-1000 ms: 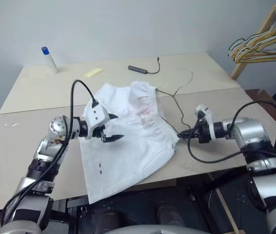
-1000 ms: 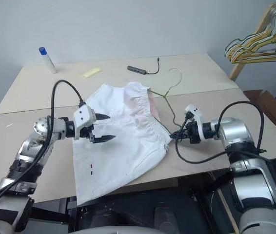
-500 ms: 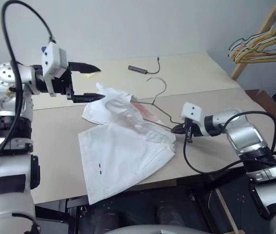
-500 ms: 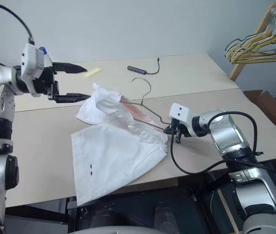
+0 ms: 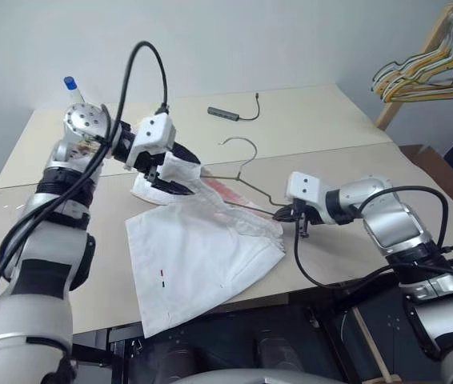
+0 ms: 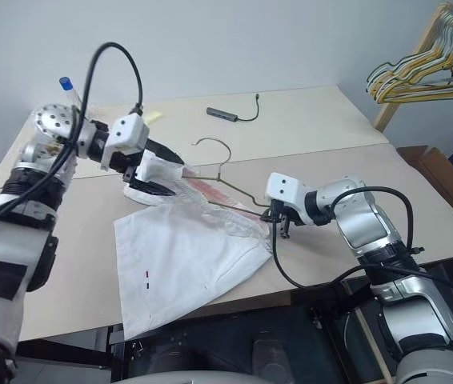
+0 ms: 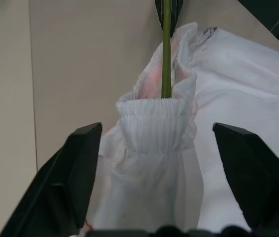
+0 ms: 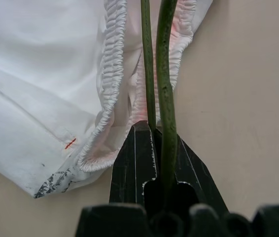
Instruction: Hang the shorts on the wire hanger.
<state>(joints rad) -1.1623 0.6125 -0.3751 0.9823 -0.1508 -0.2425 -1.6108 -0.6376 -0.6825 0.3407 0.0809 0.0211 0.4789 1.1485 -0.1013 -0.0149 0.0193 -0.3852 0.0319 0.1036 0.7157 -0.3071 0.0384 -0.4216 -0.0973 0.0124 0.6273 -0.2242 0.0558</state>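
The white shorts [image 5: 202, 256] lie on the table, their gathered waistband bunched up at the far left end. The wire hanger [image 5: 250, 162] runs into that waistband, hook raised off the table. My left gripper [image 5: 180, 170] is open, one finger on each side of the bunched waistband [image 7: 154, 133], neither clearly pressing it. In the left wrist view the hanger wire [image 7: 166, 59] enters the waistband opening. My right gripper [image 5: 281, 214] is shut on the hanger wire [image 8: 166, 74] at the shorts' right edge, next to the waistband's pink-tinted end [image 8: 144, 111].
A blue-capped bottle [image 5: 73, 86] stands at the table's back left. A yellow note [image 6: 153, 118] and a dark hub with cable [image 5: 226, 114] lie at the back. A bunch of hangers [image 5: 426, 76] hangs on a wooden rack beyond the table [image 5: 330, 128].
My left gripper left the flat shorts, rose open to the far left, then came back to straddle the bunched waistband. The right gripper rolled and shifted left, tilting the hanger's hook up.
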